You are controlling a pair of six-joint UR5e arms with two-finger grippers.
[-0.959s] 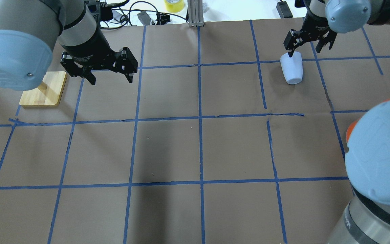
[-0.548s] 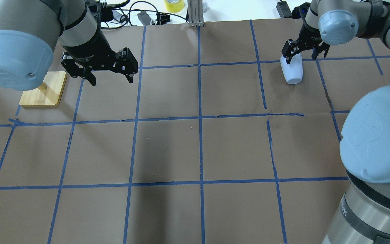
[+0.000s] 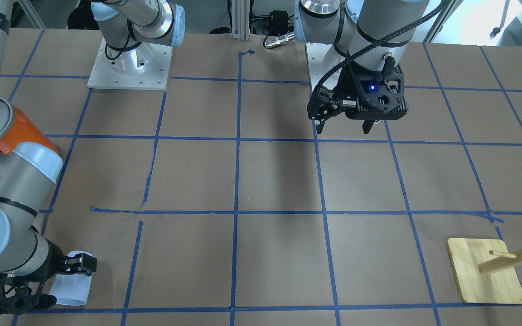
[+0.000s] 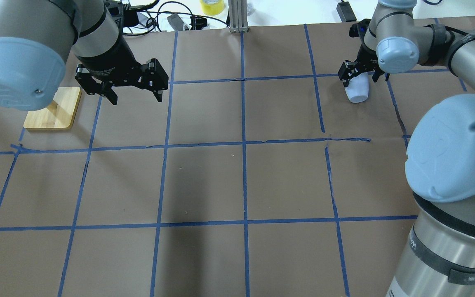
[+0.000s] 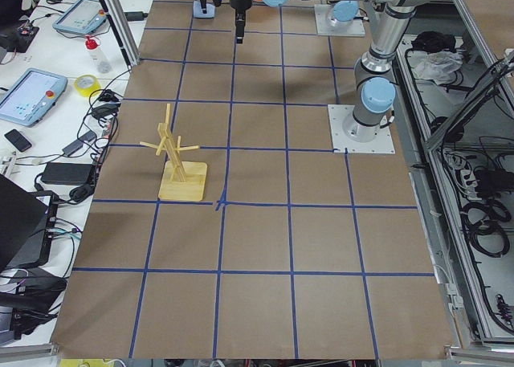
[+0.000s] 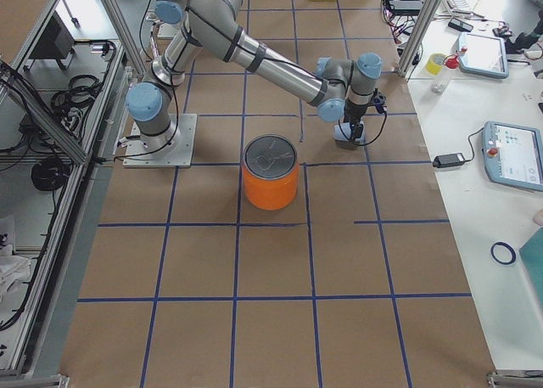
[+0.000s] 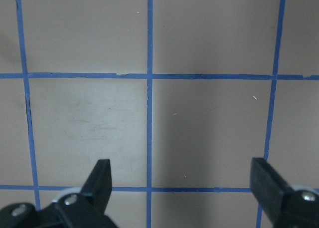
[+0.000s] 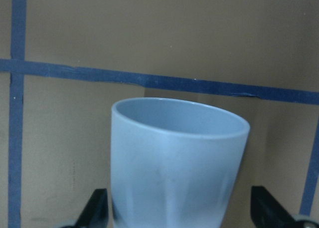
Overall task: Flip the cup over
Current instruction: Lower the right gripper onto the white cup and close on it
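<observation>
Overhead exterior: brown-paper table (image 4: 204, 181), blue tape grid (image 4: 243, 143) — left end effector (image 4: 136, 100) apart, right end effector (image 4: 361, 80) apart astride cup (image 4: 357, 94).

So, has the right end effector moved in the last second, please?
Yes. In the overhead view the right end effector has shifted down-frame and leftward to the horizontal blue tape line, and now straddles the cup.

Robotics lab, 2 robot arms (image 6: 254, 57) bolted onto paper-covered table (image 5: 257, 303), blue tape grid (image 5: 218, 204), teach pendants (image 6: 513, 154) and cable bundles (image 5: 482, 214) beside table.
</observation>
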